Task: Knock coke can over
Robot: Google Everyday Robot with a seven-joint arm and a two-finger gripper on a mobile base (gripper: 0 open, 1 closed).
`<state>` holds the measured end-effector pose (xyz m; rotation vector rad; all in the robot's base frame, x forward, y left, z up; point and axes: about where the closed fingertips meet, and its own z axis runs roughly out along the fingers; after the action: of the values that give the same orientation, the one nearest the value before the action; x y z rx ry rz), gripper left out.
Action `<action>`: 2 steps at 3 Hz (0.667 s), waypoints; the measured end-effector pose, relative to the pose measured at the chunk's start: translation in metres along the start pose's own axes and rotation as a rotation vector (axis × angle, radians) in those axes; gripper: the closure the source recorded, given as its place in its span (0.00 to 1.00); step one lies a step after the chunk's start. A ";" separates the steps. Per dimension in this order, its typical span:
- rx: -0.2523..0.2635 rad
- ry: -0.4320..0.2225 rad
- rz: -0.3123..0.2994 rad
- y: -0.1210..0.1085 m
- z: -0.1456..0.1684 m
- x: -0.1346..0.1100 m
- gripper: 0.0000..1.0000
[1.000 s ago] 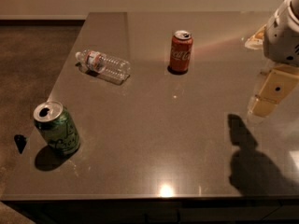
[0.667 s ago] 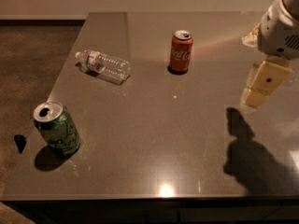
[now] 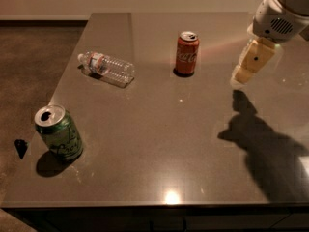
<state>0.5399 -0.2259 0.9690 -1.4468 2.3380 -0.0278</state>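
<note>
Cylindrical red aluminium coke can (image 3: 187,53) stands upright, far-centre on the smooth glossy grey table (image 3: 159,144). Cream, blocky end effector (image 3: 241,75) hangs right of it, apart; it is fully open.

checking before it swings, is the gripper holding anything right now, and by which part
Nothing is held. The gripper hangs above the table, right of the upright coke can and apart from it.
</note>
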 end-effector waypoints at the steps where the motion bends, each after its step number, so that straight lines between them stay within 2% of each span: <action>1: 0.025 -0.086 0.056 -0.041 0.020 -0.019 0.00; 2: 0.004 -0.180 0.104 -0.074 0.046 -0.038 0.00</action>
<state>0.6339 -0.2195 0.9548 -1.2672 2.2601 0.1215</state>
